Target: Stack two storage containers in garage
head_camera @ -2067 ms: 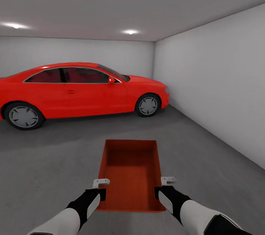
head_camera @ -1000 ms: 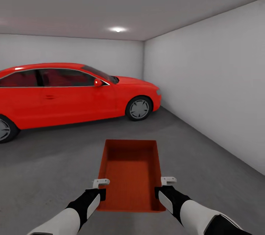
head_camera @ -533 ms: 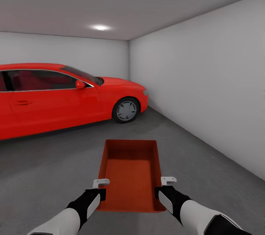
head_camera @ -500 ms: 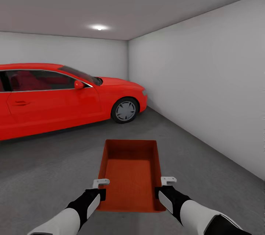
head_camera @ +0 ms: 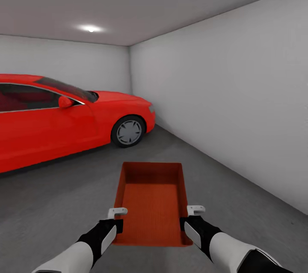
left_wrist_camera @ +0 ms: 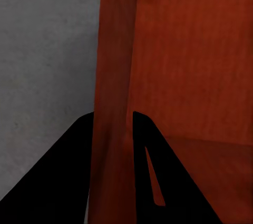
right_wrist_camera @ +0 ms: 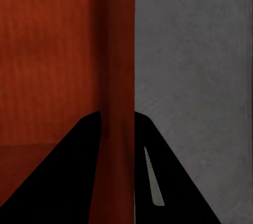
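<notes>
I am in the garage, holding one orange-red storage container (head_camera: 152, 202) level in front of me above the dark grey floor (head_camera: 55, 204). My left gripper (head_camera: 116, 221) is shut on the container's left wall (left_wrist_camera: 113, 103), with one black finger on each side of it. On the opposite long side, the right gripper (head_camera: 187, 220) is shut on the right wall (right_wrist_camera: 118, 103) in the same way. The bin is open-topped and empty.
A red coupe car (head_camera: 64, 123) stands at the left, nose toward the pale grey wall (head_camera: 222, 106) that runs along the right. Bare concrete floor (head_camera: 239, 204) lies ahead and to both sides of the bin.
The whole view has swung to the right: the car has slid left and partly out of frame, and the right wall takes up more of it. Arms and container keep their pose.
</notes>
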Controlling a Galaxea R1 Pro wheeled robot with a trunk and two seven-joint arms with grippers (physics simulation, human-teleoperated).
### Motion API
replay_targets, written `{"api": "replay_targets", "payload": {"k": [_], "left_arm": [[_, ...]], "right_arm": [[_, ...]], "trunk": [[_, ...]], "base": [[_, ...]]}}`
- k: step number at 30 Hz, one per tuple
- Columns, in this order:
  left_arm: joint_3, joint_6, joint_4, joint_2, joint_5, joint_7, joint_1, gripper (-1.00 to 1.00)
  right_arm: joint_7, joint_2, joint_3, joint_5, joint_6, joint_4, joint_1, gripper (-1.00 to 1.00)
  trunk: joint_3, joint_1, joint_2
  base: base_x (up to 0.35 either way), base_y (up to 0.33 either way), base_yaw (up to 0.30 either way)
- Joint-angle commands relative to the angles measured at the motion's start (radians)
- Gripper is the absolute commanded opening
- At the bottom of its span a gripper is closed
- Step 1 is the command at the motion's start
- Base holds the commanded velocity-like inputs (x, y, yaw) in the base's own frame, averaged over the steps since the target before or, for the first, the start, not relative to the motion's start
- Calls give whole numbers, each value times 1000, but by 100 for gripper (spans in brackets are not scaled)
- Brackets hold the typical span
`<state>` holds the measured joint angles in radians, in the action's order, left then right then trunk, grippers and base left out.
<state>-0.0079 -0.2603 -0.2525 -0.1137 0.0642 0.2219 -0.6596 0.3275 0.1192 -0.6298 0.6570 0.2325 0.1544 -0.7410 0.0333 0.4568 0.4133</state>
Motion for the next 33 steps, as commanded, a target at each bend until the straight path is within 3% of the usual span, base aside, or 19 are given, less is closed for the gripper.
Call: {"api": "replay_targets", "payload": {"k": [1, 33], "left_arm": [[-15, -8, 1, 1, -1, 11, 2, -100], [-15, -8, 1, 2, -1, 11, 2, -100]], "right_arm": [[10, -1, 8, -33, -33, 2, -1, -100], [10, -2, 8, -33, -33, 2, -1, -100]], "trunk": [[0, 1, 1], [0, 1, 1]], "base": [[322, 0, -254], [322, 0, -254]]}}
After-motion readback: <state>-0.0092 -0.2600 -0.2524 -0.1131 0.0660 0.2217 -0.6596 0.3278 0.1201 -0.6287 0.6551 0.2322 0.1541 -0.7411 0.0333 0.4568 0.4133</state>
